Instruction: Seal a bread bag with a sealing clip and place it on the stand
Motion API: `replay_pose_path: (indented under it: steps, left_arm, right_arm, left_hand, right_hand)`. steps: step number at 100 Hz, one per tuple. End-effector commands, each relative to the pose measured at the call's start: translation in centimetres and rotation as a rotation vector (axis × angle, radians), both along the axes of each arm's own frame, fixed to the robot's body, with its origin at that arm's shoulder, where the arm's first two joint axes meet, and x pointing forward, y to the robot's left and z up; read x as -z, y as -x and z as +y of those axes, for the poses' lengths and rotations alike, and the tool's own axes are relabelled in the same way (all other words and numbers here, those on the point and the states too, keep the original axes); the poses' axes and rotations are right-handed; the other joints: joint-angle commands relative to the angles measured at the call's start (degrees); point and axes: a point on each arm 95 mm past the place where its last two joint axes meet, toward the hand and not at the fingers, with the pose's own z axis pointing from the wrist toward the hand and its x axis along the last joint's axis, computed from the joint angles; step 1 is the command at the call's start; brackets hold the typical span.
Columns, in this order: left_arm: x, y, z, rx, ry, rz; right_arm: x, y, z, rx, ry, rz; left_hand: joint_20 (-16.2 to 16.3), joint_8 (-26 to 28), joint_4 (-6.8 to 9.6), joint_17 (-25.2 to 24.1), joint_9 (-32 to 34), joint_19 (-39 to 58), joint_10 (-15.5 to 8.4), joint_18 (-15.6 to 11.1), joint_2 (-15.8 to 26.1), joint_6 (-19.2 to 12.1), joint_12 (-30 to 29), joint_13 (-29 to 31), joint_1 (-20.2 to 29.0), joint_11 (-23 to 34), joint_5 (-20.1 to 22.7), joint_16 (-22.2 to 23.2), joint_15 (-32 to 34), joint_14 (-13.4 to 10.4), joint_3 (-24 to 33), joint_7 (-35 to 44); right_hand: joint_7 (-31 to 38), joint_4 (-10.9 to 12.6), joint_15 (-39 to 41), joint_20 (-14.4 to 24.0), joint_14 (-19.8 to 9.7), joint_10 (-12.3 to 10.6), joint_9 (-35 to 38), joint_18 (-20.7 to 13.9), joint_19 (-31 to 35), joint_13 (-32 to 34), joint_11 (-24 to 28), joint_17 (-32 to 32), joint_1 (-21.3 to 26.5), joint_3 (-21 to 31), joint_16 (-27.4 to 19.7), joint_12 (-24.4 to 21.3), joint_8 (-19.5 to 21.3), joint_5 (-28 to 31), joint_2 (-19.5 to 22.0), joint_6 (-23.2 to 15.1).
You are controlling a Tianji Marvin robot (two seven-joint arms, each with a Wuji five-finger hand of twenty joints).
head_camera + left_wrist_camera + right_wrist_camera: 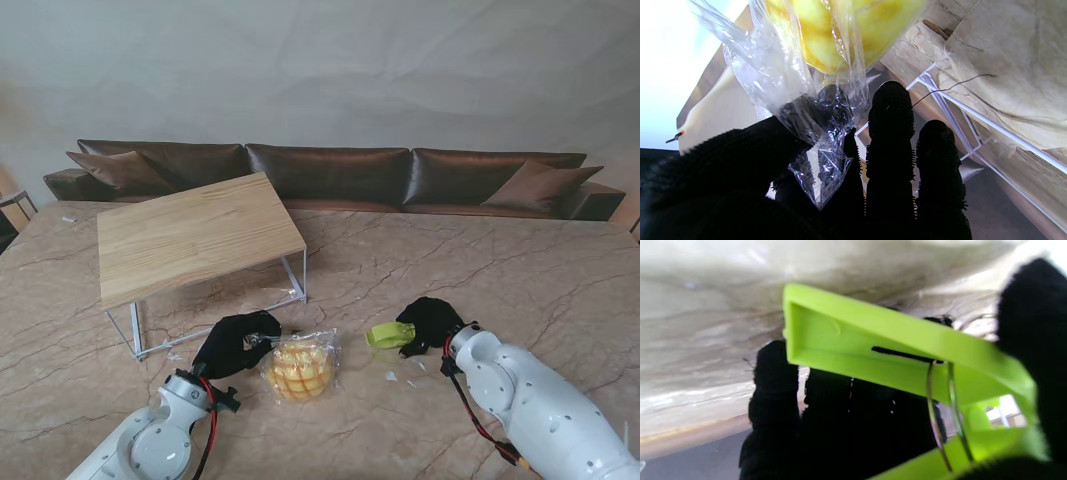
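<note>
A clear bread bag (300, 368) with a yellow bun inside lies on the marble table near me, left of centre. My left hand (237, 343), in a black glove, is shut on the bag's twisted neck (820, 133), pinching the plastic between thumb and fingers. To the right, my right hand (428, 320) is shut on a lime-green sealing clip (389, 335). The right wrist view shows the clip (893, 353) close up with its wire spring, thumb at its rear end. The wooden stand (195, 238) with white wire legs sits farther from me on the left.
A brown sofa (330, 172) with cushions runs along the far side of the table. Small white scraps (400, 378) lie on the marble between the bag and my right arm. The stand's wire leg (960, 106) passes close behind my left fingers.
</note>
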Motion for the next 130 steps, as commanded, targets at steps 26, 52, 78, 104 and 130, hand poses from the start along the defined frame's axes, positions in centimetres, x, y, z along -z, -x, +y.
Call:
replay_pose_path:
  steps: [26, 52, 78, 104, 130]
  left_arm:
    - [0.7, 0.4, -0.2, 0.016, -0.005, 0.023]
    - [0.8, 0.5, -0.2, 0.021, -0.01, 0.029]
    - [0.7, 0.4, -0.2, 0.025, -0.014, 0.027]
    - [0.5, 0.2, -0.2, 0.032, -0.025, 0.023]
    - [0.0, 0.0, -0.5, 0.039, -0.041, 0.017]
  right_arm:
    - [8.8, 4.9, -0.3, 0.013, 0.009, 0.242]
    - [10.1, 4.9, 0.1, 0.001, -0.003, 0.257]
    - [10.0, 4.5, 0.5, -0.008, -0.036, 0.206]
    - [7.5, 4.3, 0.7, -0.013, -0.067, 0.15]
    - [2.1, 4.6, 0.9, -0.004, -0.067, 0.028]
  left_hand:
    - [0.03, 2.48, 3.25, -0.7, 1.92, 1.16, -5.93, -0.71, 5.06, -3.55, 1.62, -0.02, 1.63, 3.07, 0.77, 0.53, -0.45, -1.24, -0.51, 3.75]
    - [0.06, 2.57, 3.21, -0.89, 1.82, 1.0, -5.9, -0.73, 5.22, -3.49, 1.71, -0.12, 1.74, 3.07, 0.71, 0.58, -0.5, -1.22, -0.79, 3.73]
    - [0.19, 2.73, 3.18, -1.1, 1.63, 0.89, -5.94, -0.57, 5.46, -3.49, 1.84, -0.3, 1.92, 3.12, 0.59, 0.68, -0.5, -1.2, -1.09, 3.78]
    - [0.32, 2.78, 3.19, -1.1, 1.64, 0.82, -5.73, -0.43, 5.5, -3.3, 1.86, -0.35, 2.13, 3.2, 0.63, 0.77, -0.49, -1.09, -1.25, 3.83]
    - [0.5, 2.87, 3.31, -0.97, 1.72, 0.94, -5.64, -0.2, 5.59, -3.09, 1.87, -0.2, 2.2, 3.4, 0.75, 0.84, -0.34, -0.9, -1.21, 3.89]
  right_hand:
    - [24.53, -2.17, 11.01, -3.8, 1.81, 1.6, 0.65, 10.5, 3.36, 8.79, 16.83, 9.83, 17.49, 1.07, 9.85, 12.82, 10.11, 3.55, -4.84, -9.76]
    - [26.98, 3.99, 32.36, 7.54, 1.12, 4.64, 3.16, 11.46, 15.44, 8.82, 23.35, 16.1, 19.16, 1.87, 18.01, 19.03, 10.9, 4.26, -2.1, -8.87]
    - [34.28, 4.22, 49.73, 20.44, 1.11, 7.0, 7.97, 10.62, 43.99, 8.64, 38.53, 26.48, 19.53, 2.75, 23.87, 23.8, 9.78, 6.3, -0.46, -7.4]
    - [36.63, 5.87, 50.14, 20.97, 1.27, 7.95, 7.96, 9.96, 47.44, 8.58, 41.34, 26.66, 22.06, 3.59, 25.84, 23.54, 9.78, 6.56, 1.23, -6.17]
    - [37.28, 6.57, 50.05, 21.0, 1.13, 7.9, 7.91, 9.76, 47.69, 8.62, 41.83, 26.66, 22.2, 3.64, 26.42, 23.42, 9.73, 6.55, 1.7, -6.12]
